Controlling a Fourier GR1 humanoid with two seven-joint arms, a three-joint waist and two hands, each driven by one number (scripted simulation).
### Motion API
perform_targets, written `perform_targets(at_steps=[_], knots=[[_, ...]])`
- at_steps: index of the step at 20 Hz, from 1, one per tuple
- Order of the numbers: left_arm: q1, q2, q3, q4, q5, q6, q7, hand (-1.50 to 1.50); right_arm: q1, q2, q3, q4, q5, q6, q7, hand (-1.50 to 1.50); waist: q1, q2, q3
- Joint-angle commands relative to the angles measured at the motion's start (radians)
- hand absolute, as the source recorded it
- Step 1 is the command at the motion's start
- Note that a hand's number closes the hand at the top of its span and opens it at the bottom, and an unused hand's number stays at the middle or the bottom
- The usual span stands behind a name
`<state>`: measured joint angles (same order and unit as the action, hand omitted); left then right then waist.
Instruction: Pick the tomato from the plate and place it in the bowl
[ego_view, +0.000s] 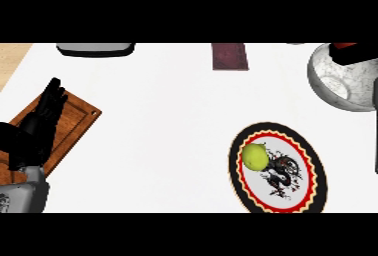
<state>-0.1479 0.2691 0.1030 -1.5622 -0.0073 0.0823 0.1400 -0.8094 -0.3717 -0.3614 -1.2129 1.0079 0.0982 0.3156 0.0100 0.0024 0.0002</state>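
White counter holds a patterned plate (295, 150) bearing a yellow-green tomato (255, 156): probably light, smooth, squashable; cup its sides. Left hand (40, 120) rests with fingers straight.

I am looking straight down on a white bench (162, 125) that is filling nearly the whole view under flat, even light. At eleven o'clock a strip of pale wood surface (11, 62) is showing beyond its edge. At nine o'clock a brown wooden board (74, 125) is lying tilted. At twelve o'clock a dark maroon block (229, 56) is sitting.
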Motion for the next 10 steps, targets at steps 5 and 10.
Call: perform_targets(at_steps=[5,10], knots=[[0.004,0.006,-0.005,-0.013,-0.007,-0.024,0.008,0.00,-0.091,-0.161,-0.129,0.453,-0.073,-0.188,-0.271,1.50,0.022,0.010,0.001],[-0.031,-0.002,0.013,0.043,-0.007,-0.022,-0.025,0.00,-0.134,-0.195,-0.135,0.686,-0.054,-0.321,-0.390,1.50,0.029,0.014,0.001]])
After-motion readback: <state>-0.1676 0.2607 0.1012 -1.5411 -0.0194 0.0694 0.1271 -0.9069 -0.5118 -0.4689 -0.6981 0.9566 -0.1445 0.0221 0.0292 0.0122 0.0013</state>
